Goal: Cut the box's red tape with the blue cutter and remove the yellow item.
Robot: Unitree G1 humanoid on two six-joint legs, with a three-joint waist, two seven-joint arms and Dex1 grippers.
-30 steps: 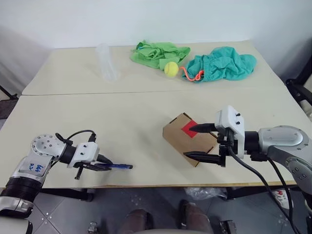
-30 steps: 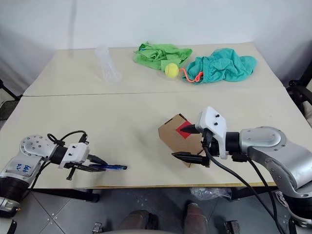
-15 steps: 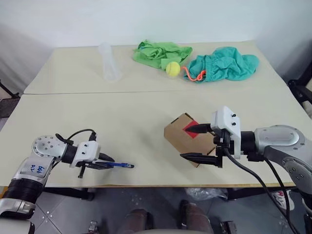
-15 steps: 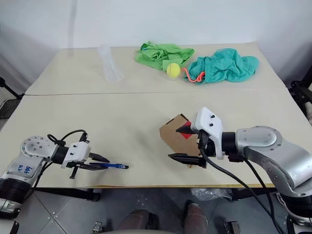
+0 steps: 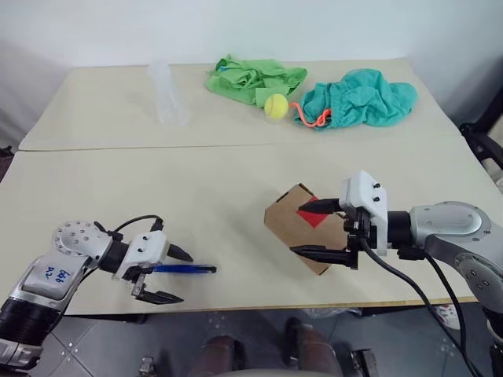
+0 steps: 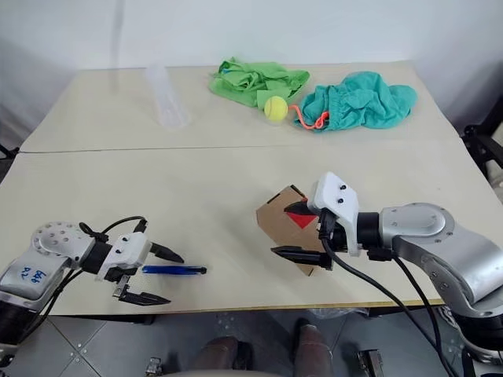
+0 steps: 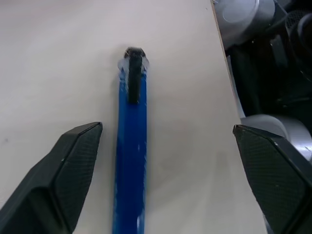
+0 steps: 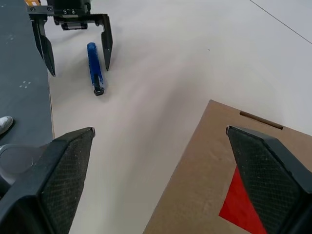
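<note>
My left claw (image 5: 172, 275) has let go of the cutter (image 5: 184, 269) it was pinching a second ago; its fingers now stand wide apart, one on each side of the blue shaft, touching nothing. The cutter lies flat near the table's (image 5: 118, 188) front edge, long axis running left to right, dark tip pointing right toward the box (image 5: 295, 228). The box lies flat, turned at an angle, flaps shut, the red tape (image 5: 312, 213) on its upper face; what is inside I cannot see. My right claw (image 5: 317, 229) hasn't moved, fingers spread wide, one above the tape, one toward the box's near side, clear of it.
</note>
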